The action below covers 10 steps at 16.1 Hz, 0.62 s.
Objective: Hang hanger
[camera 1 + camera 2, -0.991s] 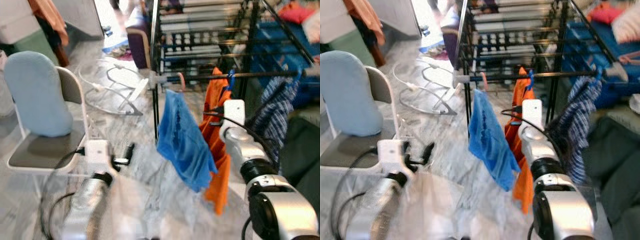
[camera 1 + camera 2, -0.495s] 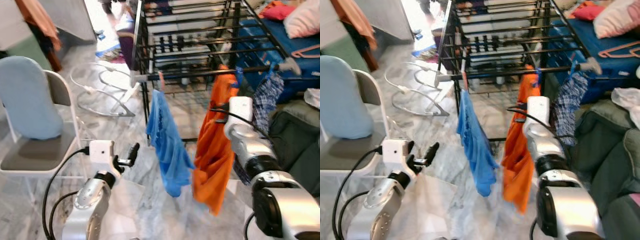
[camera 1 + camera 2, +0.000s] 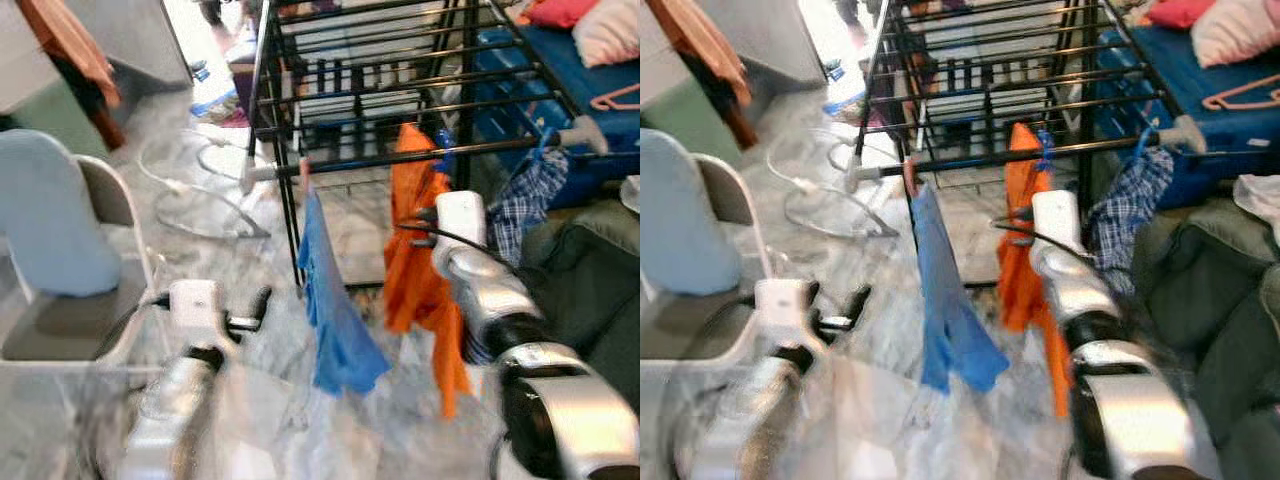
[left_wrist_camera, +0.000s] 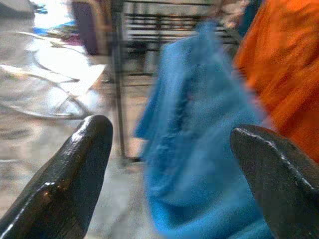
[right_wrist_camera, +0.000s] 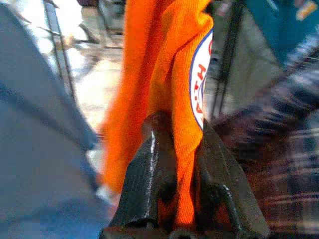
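Now the orange garment (image 3: 420, 230), hooked by its blue hanger (image 3: 1043, 150) on the drying rack (image 3: 400, 95) rail, is being pinched by right gripper (image 5: 175, 149) jaws; since 0.5 s ago, camera closer. Left gripper (image 4: 169, 154) jaws are being held wide, empty.

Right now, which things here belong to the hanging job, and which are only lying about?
Belonging to the job:
- orange garment, clamped in the right gripper
- drying rack with its front rail
- blue hanger hooked on that rail

Only lying about:
- blue garment
- plaid shirt
- chair
- pink pillow
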### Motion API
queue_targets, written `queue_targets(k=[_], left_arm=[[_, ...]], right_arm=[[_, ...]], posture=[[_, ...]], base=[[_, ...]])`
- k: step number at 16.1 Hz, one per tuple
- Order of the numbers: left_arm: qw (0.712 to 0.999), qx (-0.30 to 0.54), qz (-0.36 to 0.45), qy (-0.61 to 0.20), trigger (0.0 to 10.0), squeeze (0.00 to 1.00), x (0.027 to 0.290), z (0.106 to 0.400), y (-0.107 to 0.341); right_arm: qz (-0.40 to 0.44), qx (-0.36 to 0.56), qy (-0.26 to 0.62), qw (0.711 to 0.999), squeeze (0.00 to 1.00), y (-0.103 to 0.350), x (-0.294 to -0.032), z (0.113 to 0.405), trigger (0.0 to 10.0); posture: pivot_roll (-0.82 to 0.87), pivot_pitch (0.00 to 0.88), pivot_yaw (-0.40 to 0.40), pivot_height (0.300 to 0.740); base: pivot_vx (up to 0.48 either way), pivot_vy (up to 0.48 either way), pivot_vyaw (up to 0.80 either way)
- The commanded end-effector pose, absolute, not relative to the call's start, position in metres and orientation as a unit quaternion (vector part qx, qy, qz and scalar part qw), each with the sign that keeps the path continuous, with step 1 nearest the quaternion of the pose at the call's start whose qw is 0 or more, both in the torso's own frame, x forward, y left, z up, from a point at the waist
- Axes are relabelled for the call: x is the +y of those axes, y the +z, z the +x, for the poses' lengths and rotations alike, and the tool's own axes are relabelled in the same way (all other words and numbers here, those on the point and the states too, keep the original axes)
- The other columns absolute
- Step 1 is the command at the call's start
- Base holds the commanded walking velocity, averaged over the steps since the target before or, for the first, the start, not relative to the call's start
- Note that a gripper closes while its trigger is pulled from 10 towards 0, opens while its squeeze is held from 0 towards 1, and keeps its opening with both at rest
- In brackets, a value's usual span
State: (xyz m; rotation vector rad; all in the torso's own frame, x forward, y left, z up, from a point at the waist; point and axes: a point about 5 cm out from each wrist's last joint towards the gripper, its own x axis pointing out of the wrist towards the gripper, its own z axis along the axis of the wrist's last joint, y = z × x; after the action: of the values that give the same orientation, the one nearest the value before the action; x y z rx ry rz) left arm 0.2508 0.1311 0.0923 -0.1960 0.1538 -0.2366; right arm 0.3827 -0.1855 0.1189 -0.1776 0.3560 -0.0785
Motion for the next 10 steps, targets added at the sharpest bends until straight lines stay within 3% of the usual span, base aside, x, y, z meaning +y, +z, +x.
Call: queue_targets(k=[1,10], left_arm=[[0.988,0.076,-0.085,-0.104,10.0,0.0,0.1422,0.2504,0.0936],[0.988,0.088,-0.089,-0.092,10.0,0.0,0.144,0.2509,0.0909]], right_arm=[[-0.085,0.147,-0.019,0.985,0.0,0.1329,-0.1705,0.3897,10.0],[-0.077,0.166,0.013,0.983,0.0,0.1233,-0.1606,0.3858,10.0]], posture=[[-0.09,0.018,0.103,0.74],[-0.09,0.018,0.106,0.74]], base=[[0.266,0.0,0.0],[0.0,0.0,0.0]])
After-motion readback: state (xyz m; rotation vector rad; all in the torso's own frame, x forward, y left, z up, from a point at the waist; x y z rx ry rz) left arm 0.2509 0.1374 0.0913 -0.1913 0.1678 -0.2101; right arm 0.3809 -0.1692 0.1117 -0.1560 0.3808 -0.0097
